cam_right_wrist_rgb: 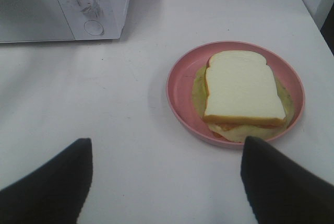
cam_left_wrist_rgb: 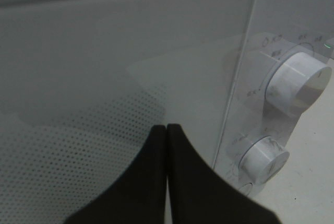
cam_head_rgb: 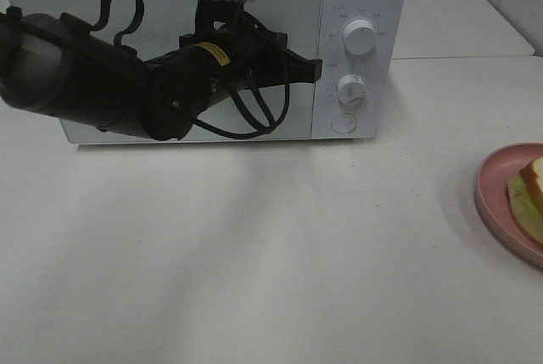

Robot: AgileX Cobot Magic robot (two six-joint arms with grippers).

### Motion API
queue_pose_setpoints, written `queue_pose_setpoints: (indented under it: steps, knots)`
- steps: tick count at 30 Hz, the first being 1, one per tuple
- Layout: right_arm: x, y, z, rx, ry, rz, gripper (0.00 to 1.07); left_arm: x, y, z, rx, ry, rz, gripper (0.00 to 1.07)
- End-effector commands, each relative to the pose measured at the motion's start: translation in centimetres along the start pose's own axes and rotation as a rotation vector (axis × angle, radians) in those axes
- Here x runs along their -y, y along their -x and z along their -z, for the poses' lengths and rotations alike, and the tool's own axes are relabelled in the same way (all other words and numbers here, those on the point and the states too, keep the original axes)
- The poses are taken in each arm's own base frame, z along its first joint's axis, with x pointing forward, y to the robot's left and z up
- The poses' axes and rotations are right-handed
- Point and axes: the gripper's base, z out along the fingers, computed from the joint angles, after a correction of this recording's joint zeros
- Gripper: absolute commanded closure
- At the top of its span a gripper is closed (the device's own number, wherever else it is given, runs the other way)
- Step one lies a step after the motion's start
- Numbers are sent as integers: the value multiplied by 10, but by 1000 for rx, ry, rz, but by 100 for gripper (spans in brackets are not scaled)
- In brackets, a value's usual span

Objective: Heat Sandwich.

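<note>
While the microwave oven (cam_head_rgb: pixel 212 50) stands shut at the far side of the white table (cam_head_rgb: pixel 254 245), the left gripper (cam_head_rgb: pixel 316 65) hangs in front of its glass door (cam_left_wrist_rgb: pixel 104 78) with both fingers (cam_left_wrist_rgb: pixel 151 182) pressed flat together, holding nothing. In the left wrist view the joined tips point at the right edge of the door, just beside the seam where the control panel (cam_head_rgb: pixel 358 50) begins. That pinched, narrow shape looks chosen on purpose: a slim closed tip is better suited to hooking a door edge or pressing the round button (cam_head_rgb: pixel 343 123) under the two knobs than spread fingers would be. Whether the tips actually touch the door cannot be told from these views.

Near the right edge of the table, well apart from the oven, the sandwich (cam_right_wrist_rgb: pixel 242 88) lies flat on a round pink plate (cam_right_wrist_rgb: pixel 180 85). Its top bread slice sits squarely over pale yellow-green filling that spills out past the crust on the near side. The right gripper (cam_right_wrist_rgb: pixel 166 179) hovers on the near side of the plate with its fingers spread wide and empty, one on each side of the view, neither touching the plate or the bread. It seems parked there, ready to take the plate once the oven is open.

Judging by the closed door and the untouched plate, the task is at its opening step: the door has to come open before the sandwich can go inside.
</note>
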Motion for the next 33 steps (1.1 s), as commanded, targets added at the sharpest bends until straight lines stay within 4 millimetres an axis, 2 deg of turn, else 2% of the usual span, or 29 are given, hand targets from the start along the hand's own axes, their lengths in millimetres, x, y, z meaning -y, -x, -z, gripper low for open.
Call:
queue_pose_setpoints:
  steps: [1, 5, 9, 10, 18, 20, 22, 23, 24, 26, 27, 33]
  knots:
    - [1, -2, 3, 38, -8, 8, 32, -7, 12, 4, 46, 36, 41, 107]
    - [1, -2, 3, 38, -8, 8, 32, -10, 8, 16, 14, 36, 35, 107]
    - [1, -2, 3, 38, -8, 8, 32, -14, 1, 40, -27, 41, 31, 107]
    - [1, -2, 3, 38, -8, 8, 32, -14, 1, 40, -27, 41, 31, 107]
    - [1, -2, 3, 38, -8, 8, 32, -20, -3, 92, -136, 28, 39, 107]
    - [1, -2, 3, 38, -8, 8, 32, -21, -4, 97, -155, 24, 40, 105]
    - [1, -2, 3, 38, -8, 8, 32, -21, -5, 105, -193, 17, 50, 90]
    - [1, -2, 3, 38, -8, 8, 32, -21, -5, 105, -193, 17, 50, 90]
    - [1, -2, 3, 38, -8, 8, 32, -21, -7, 113, -229, 12, 75, 66]
    - [1, -2, 3, 38, -8, 8, 32, -21, -8, 120, -261, 10, 117, 34]
    - [1, -2, 3, 38, -8, 8, 32, -21, -10, 127, -306, 4, 142, 6]
    - [1, -2, 3, 38, -8, 8, 32, -17, -10, 139, -430, -31, 138, 8]
